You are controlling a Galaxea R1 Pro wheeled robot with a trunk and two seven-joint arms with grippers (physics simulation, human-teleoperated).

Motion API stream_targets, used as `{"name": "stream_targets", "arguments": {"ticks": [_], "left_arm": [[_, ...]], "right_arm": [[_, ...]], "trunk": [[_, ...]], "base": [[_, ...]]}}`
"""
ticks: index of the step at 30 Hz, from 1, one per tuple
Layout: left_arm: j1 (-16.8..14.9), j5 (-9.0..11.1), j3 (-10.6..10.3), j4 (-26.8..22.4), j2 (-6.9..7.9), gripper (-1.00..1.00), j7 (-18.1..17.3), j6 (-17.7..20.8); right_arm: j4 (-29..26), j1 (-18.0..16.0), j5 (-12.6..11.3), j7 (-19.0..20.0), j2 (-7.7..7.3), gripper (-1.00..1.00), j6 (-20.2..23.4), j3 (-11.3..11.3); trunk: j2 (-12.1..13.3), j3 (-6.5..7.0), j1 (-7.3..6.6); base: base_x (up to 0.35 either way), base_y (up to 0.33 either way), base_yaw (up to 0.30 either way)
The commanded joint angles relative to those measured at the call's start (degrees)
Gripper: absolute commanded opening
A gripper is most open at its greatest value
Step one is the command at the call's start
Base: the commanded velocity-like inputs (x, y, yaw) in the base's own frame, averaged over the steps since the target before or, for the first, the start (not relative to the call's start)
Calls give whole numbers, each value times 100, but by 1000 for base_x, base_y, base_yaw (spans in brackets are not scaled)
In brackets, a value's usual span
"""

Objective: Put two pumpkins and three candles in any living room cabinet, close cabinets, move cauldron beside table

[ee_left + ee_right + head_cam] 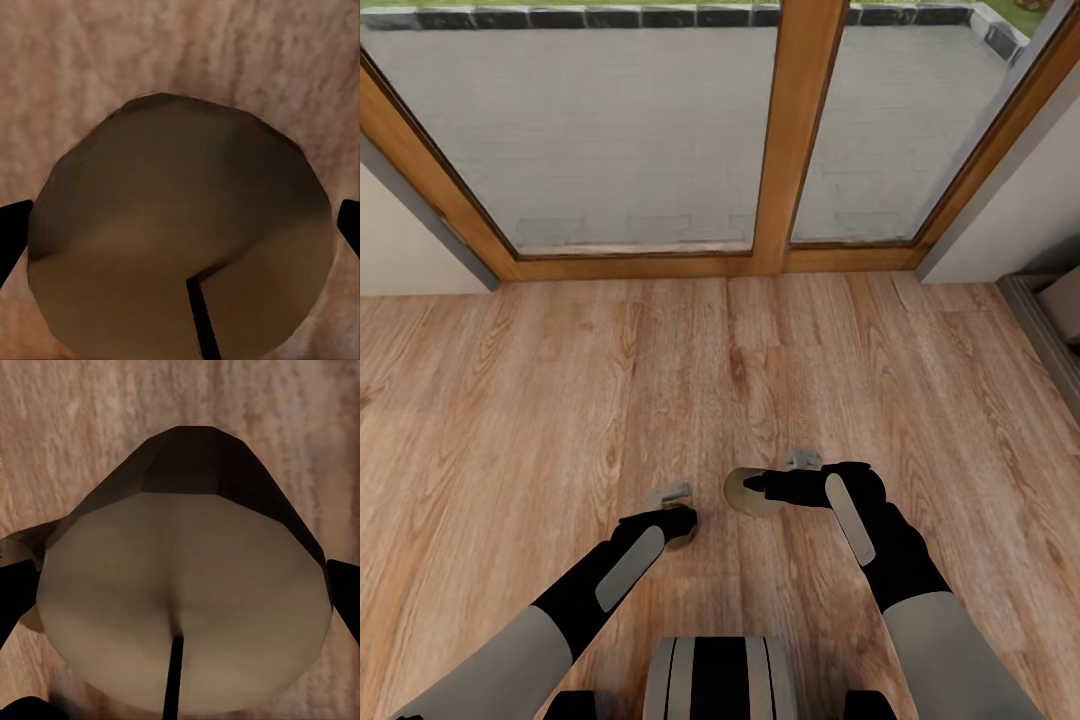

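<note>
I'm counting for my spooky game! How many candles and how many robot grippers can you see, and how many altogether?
Candles: 2, one in the left gripper as left candle, one in the right gripper as right candle.
Grippers: 2.
Total: 4.

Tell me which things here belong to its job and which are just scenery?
Job:
- candle in the left gripper
- candle in the right gripper

Scenery:
- wood floor
- glass doors
- wall
</note>
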Motion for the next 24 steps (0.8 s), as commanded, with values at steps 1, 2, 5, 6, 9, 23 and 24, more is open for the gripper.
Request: {"name": "stream_targets", "arguments": {"ticks": [1,2,5,6,9,23,24], "left_arm": [[2,4,0,-1,0,100,-1,-2],[2,4,0,-3,0,100,-1,-2],[1,0,-1,-6,0,100,2,-2],[-1,-2,1,-6,0,100,4,-2],[1,-4,8,-3,2,100,31,-2],[-1,-5,238,550,-8,-100,43,-11],[-2,-5,242,547,-9,-100,28,-11]], "right_arm": [[1,0,-5,1,0,-100,0,-1],[2,0,-5,1,0,-100,0,-2],[2,0,-5,1,0,-100,0,-2],[2,0,-5,1,0,-100,0,-2],[-1,0,-5,1,0,-100,0,-2],[-3,0,-5,6,0,-100,0,-2],[-5,0,-5,7,0,-100,0,-2]], "trunk": [[0,0,0],[0,0,0],[0,0,0],[0,0,0],[0,0,0],[0,0,0],[0,0,0]], "base": [[0,0,0],[0,0,0],[0,0,0],[0,0,0],[0,0,0],[0,0,0],[0,0,0]]}}
